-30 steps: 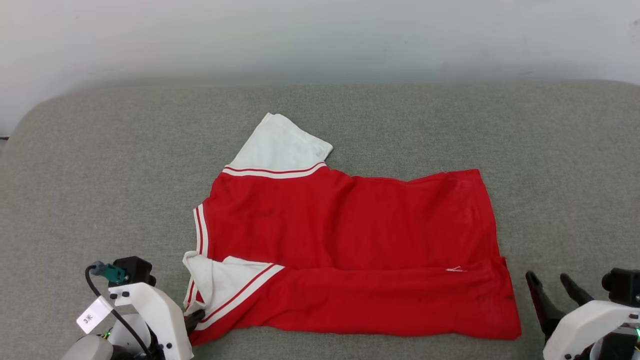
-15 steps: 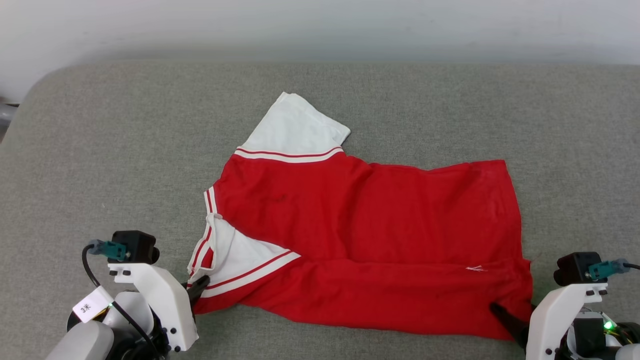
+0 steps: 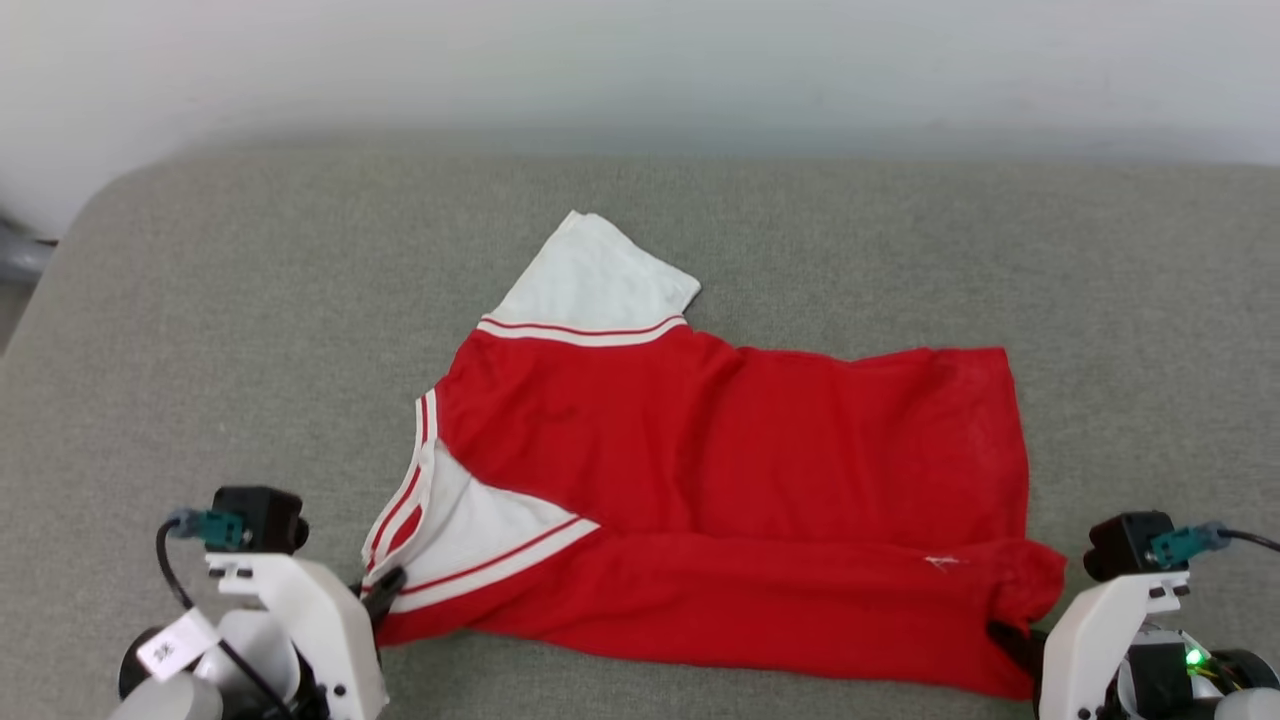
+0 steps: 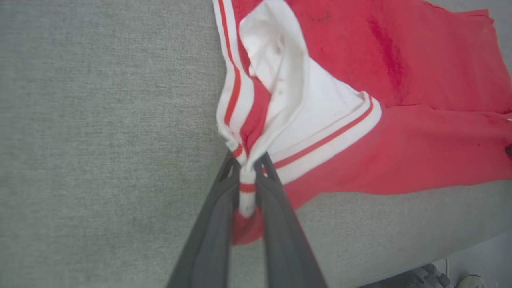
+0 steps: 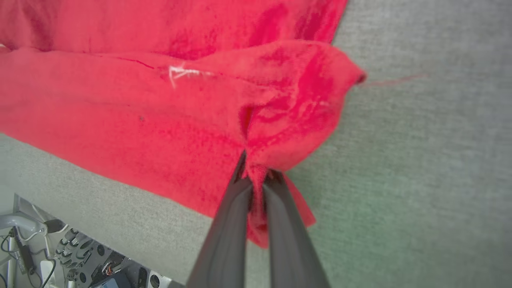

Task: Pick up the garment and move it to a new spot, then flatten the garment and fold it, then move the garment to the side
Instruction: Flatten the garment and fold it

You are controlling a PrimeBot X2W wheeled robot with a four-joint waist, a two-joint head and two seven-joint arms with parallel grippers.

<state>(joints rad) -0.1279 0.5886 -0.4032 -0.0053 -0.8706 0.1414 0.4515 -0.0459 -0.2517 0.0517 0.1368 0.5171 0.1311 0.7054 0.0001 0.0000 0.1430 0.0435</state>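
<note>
1. I see the garment (image 3: 720, 480) spread across the middle of the head view, its white sleeve (image 3: 595, 275) pointing toward upper centre.
2. My left gripper (image 4: 248, 166) is pinched tight on the striped trim at the garment's lower-left corner.
3. My right gripper (image 5: 256, 170) is clamped on the bunched red lower-right corner.
4. A grey cushion (image 3: 200, 320) lies underneath.

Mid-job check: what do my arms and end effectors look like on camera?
Left end effector and right end effector: two long, tapering dark grey fingers each. White glossy wrist shells, each topped by a black block with teal plug and black cable. White tag on left; green light on right.
</note>
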